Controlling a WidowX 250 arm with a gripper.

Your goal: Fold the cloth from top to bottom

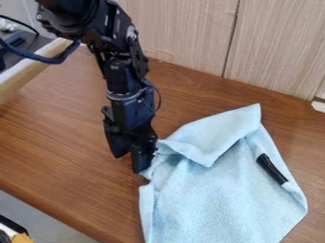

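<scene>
The black gripper [129, 162] hangs down at the left edge of the cloth, low over the table. Its two fingers stand apart, and the right one touches or overlaps the cloth's upper left edge. Light blue and creased, the cloth [219, 204] spreads over the lower right of the view. Its upper part lies turned over as a loose flap, with a point near the middle and a peak at the upper right. What lies behind the right finger is hidden.
A short black object [272, 169] lies on the cloth's right side. The brown wooden table [63, 152] extends left of the cloth. Pale wood panels [190, 33] rise behind it. A light wooden ledge [32, 69] stands at the upper left.
</scene>
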